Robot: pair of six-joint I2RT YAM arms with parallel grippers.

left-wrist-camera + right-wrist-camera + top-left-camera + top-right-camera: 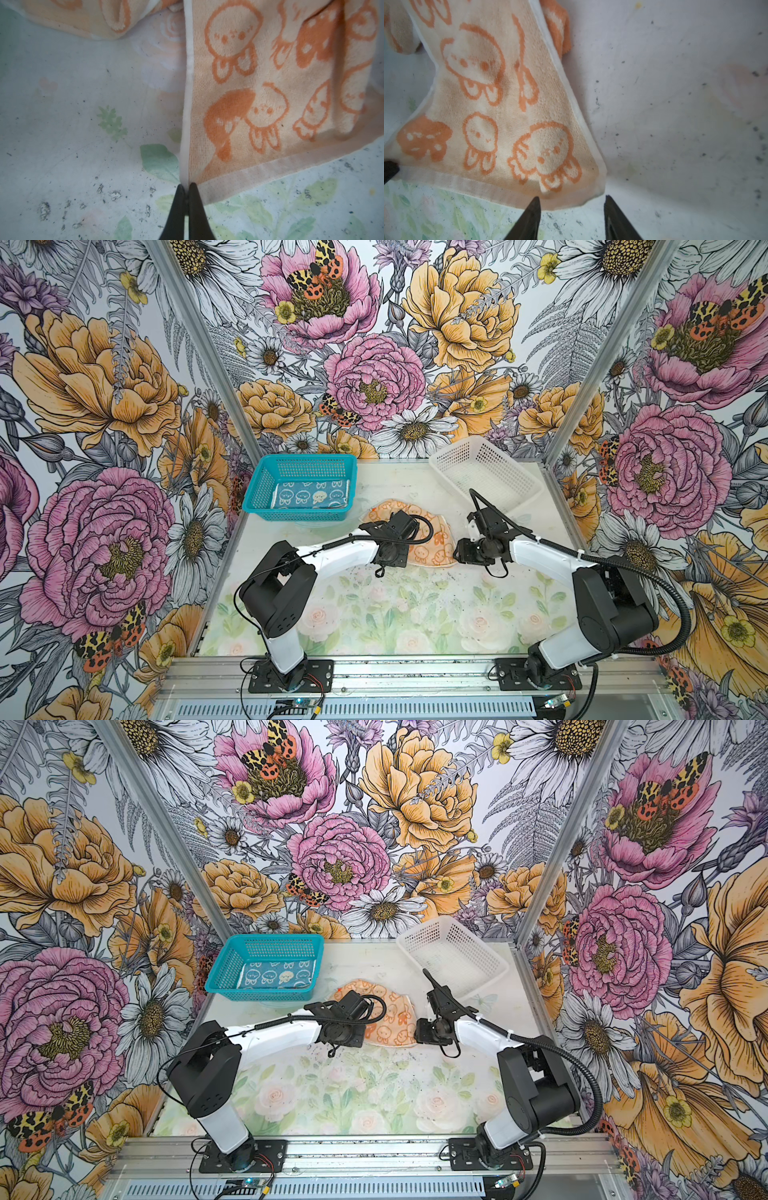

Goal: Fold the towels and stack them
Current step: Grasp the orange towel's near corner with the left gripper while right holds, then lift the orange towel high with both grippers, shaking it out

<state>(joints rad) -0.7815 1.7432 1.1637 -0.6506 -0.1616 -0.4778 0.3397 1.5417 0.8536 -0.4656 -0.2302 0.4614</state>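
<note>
While left end effector pinches peach towel, right end effector gapes.

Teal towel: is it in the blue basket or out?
In. The teal towel lies on the blue basket's bottom, within its walls.

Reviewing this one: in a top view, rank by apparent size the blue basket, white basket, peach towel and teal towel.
1. blue basket and white basket: too alike to rank.
2. peach towel, partly hidden by the left arm.
3. teal towel, lying inside the blue basket.
</note>
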